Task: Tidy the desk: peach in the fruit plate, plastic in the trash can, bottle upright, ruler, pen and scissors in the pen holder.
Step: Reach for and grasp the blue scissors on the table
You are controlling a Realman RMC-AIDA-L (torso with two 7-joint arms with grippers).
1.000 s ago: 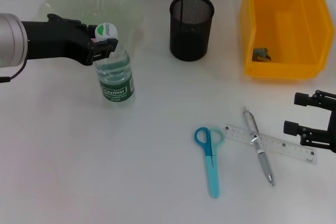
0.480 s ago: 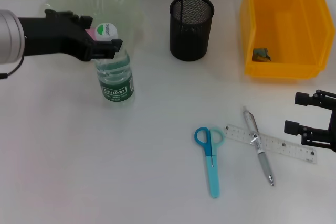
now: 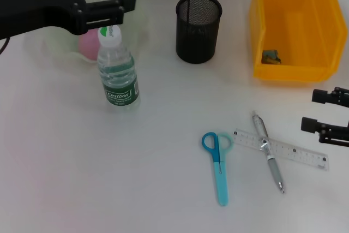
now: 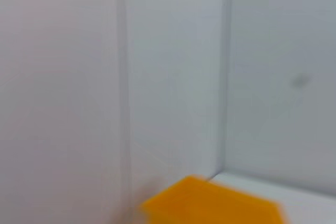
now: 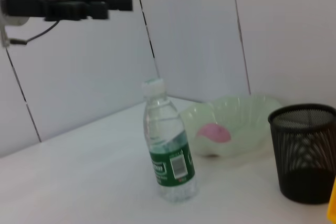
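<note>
The clear bottle (image 3: 119, 75) with a green label stands upright on the desk and also shows in the right wrist view (image 5: 170, 153). My left gripper (image 3: 128, 8) is open and empty, raised above and behind the bottle's cap; it shows high up in the right wrist view (image 5: 107, 4). The pink peach (image 3: 87, 45) lies in the pale green fruit plate (image 3: 60, 4). Blue scissors (image 3: 218, 162), a clear ruler (image 3: 283, 150) and a grey pen (image 3: 269, 154) lie on the desk at front right. The black mesh pen holder (image 3: 199, 27) stands at the back. My right gripper (image 3: 309, 111) is open, at the right edge beside the ruler.
The yellow bin (image 3: 294, 25) stands at the back right with a small crumpled piece (image 3: 271, 56) inside; its corner shows in the left wrist view (image 4: 210, 203). The pen lies across the ruler. A white wall runs behind the desk.
My left gripper has let go of the bottle's cap and risen up and back. The bottle stays upright. My right gripper has shifted slightly to the right.
</note>
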